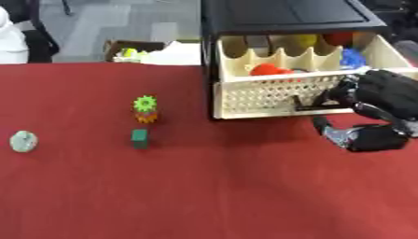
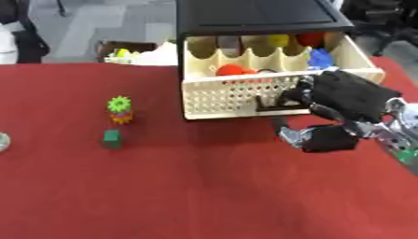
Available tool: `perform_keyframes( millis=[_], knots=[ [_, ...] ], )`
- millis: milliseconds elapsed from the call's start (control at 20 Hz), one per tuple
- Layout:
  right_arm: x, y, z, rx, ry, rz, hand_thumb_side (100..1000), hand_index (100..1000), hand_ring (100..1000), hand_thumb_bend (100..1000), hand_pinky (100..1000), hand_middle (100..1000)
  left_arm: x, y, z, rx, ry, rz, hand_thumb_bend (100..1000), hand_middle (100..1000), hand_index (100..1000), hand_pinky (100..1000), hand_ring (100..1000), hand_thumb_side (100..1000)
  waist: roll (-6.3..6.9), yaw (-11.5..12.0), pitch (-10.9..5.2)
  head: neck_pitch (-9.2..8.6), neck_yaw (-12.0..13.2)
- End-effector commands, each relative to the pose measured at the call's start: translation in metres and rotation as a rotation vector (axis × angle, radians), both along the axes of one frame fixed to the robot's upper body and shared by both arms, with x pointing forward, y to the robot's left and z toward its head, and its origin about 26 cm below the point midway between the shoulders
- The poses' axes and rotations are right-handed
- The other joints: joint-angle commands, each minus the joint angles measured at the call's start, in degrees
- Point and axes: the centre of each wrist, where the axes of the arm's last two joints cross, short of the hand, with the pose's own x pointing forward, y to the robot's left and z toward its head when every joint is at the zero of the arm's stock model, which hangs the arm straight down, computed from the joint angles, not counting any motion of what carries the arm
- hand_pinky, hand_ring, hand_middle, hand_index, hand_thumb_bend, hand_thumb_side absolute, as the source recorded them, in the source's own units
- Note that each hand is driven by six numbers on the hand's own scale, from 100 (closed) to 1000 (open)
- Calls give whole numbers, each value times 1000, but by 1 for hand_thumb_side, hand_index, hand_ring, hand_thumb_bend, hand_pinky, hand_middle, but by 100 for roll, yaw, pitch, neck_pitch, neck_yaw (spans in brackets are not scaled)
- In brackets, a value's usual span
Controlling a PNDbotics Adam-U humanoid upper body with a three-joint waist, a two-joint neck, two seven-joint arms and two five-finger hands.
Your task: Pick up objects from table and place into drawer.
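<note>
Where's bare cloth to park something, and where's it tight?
Free: the near red tablecloth, and the stretch between the green block and the drawer. Tight: drawer front, where the right hand is at the handle; its compartments hold toys.

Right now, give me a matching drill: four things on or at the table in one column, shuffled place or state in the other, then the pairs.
Things:
1. green block
2. right robot hand
3. red object
4. pale round object

Places or states:
A. inside the open drawer
B. far left on the red table
C. at the drawer's front handle, fingers curled
D. just in front of the green-topped orange toy

Pairs: 1-D, 2-C, 3-A, 4-B
</note>
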Motion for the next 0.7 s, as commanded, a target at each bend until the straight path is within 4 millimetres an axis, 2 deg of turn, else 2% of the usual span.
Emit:
perform_keyframes(
  millis=[50,700],
  knots=[
    [-6,3,11,-34,-22,13,1000,698,100,100,100,100,-2,2,6,12,-25,4,100,721,808,675,714,859,-3,-5,-129,-65,18],
    [-12,1,2,-44,-24,37,1000,696,100,100,100,100,-2,2,6,11,-23,7,100,722,807,675,716,857,17,-45,-139,-73,22]
  ],
)
